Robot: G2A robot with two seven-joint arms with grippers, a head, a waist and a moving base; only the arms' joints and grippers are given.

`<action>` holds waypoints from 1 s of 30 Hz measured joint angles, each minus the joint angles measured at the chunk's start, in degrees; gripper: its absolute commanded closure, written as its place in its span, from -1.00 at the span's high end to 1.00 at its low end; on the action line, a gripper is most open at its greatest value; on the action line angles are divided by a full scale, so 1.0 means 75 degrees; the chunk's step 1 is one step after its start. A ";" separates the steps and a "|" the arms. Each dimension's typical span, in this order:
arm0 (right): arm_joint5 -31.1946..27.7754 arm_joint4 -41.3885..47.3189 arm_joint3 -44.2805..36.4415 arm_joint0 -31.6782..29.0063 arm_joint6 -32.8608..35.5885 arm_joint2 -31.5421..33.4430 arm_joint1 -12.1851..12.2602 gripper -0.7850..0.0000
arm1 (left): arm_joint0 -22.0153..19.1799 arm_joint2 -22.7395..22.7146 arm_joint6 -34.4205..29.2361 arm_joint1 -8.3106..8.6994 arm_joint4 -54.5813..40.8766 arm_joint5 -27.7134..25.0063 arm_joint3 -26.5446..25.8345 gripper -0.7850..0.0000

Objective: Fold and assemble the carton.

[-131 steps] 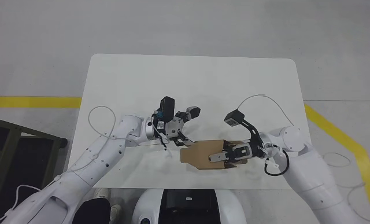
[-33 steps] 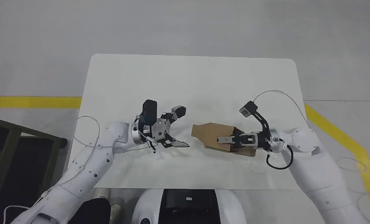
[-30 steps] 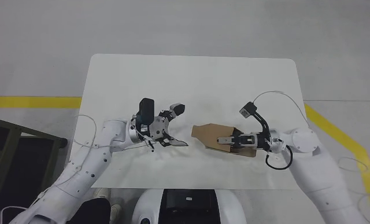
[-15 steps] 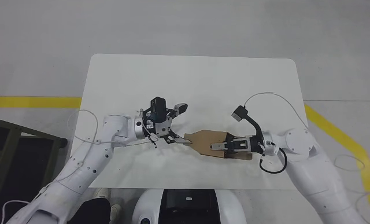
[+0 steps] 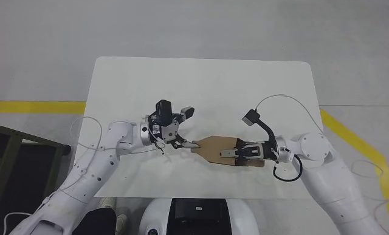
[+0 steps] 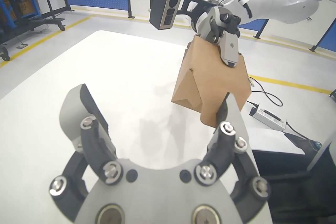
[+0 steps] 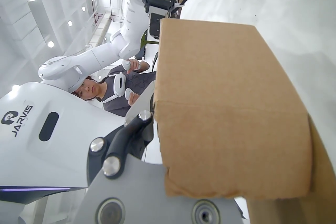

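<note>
We see the brown carton (image 5: 213, 147) over the near middle of the white desk (image 5: 243, 83). It is partly folded, with one end tapering to a point.

The right gripper (image 5: 228, 153) is at the carton's wider end and pinches it. From the left wrist view, one grey finger (image 6: 229, 51) lies flat against the outside of a carton panel. Its partner finger is hidden behind the cardboard, so we judge the grip from the outer finger and from how the carton sits in it.

The left gripper (image 5: 190, 128) stands at the carton's pointed end with its fingers spread wide. One fingertip (image 6: 227, 101) meets the carton at that end. The other fingertip (image 6: 83, 93) is well apart from the carton, over bare desk.

The carton's pointed end hangs well above the desk. A faint shadow lies on the desk beside the carton.

From the right wrist view a flat carton side runs off the picture's edge, and a single finger (image 7: 140, 114) shows along the carton's edge. From the top view the right gripper covers the carton's wider end, so the flaps there are hidden from us.

Past the desk edge beyond the carton, a grey power adapter (image 6: 267, 117) lies on the floor with its cable.
</note>
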 measured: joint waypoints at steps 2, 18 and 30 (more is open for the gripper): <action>0.0008 -0.0012 -0.0021 0.0019 0.0010 -0.0037 -0.0003 -1.00 | 0.0013 -0.0023 0.0000 -0.0012 -0.0044 0.0003 0.0009 1.00; -0.0067 0.0292 -0.0234 0.0143 0.0026 -0.0274 -0.0048 -1.00 | 0.0242 -0.0156 -0.0020 -0.0079 -0.0250 -0.0055 0.0043 1.00; -0.0161 0.0716 -0.0253 0.0131 -0.0118 -0.0353 -0.0085 -1.00 | 0.0423 -0.0248 0.0091 -0.0123 -0.0168 -0.0145 -0.0128 1.00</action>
